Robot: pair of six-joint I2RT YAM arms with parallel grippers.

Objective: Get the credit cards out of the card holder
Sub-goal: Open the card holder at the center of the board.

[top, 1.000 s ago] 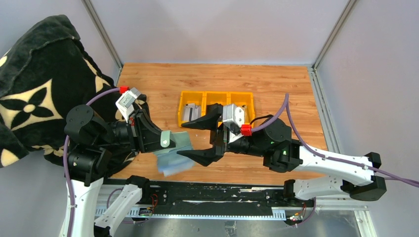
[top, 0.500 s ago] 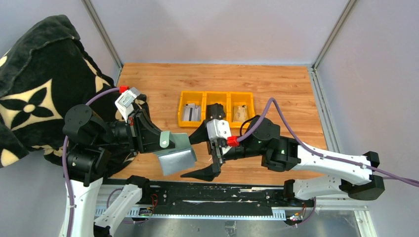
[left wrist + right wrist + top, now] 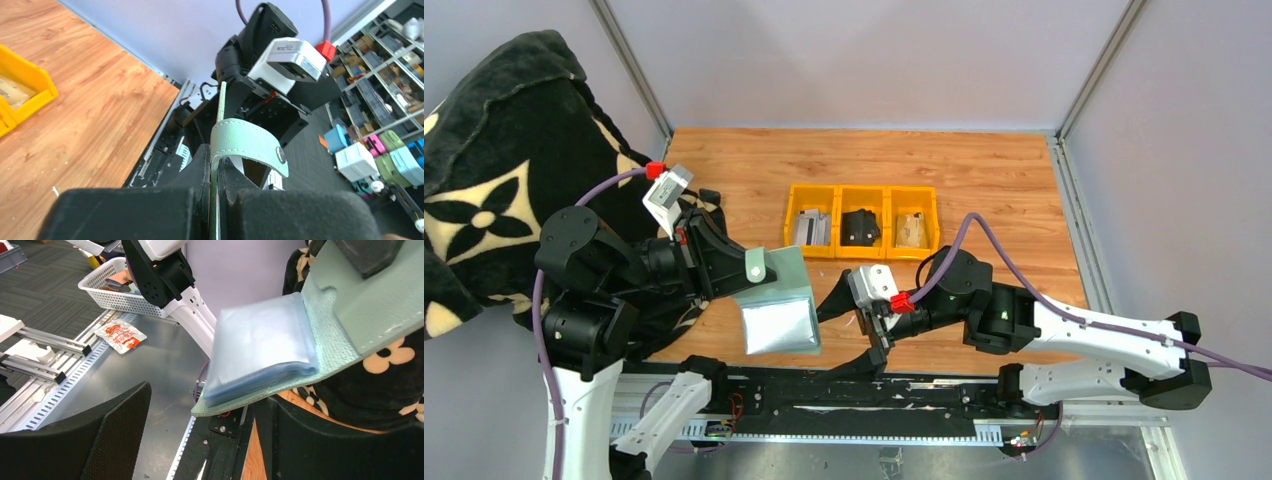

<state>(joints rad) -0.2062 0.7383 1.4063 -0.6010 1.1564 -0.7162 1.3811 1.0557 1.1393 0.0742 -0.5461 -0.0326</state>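
My left gripper (image 3: 746, 274) is shut on the sage-green card holder (image 3: 786, 272), lifted above the table's near edge. The holder hangs open, its clear plastic sleeves (image 3: 777, 323) facing up. In the left wrist view the holder's edge is pinched in the left gripper (image 3: 215, 167), and its tab (image 3: 247, 144) curls over. My right gripper (image 3: 852, 331) stands open just right of the holder, touching nothing. In the right wrist view the holder (image 3: 327, 335) and sleeves (image 3: 257, 352) hover above the right gripper (image 3: 220, 435). A grey-silver card (image 3: 812, 230) and a tan card (image 3: 911, 230) lie in the tray.
The yellow three-compartment tray (image 3: 864, 187) sits mid-table with a black object (image 3: 860, 226) in its middle compartment. A black-and-cream blanket (image 3: 494, 150) covers the left side behind my left arm. Metal rails run along the near edge.
My right gripper has swung from beside the tray down toward the near edge, staying open. The left gripper barely moved, and the holder's sleeves still face up.
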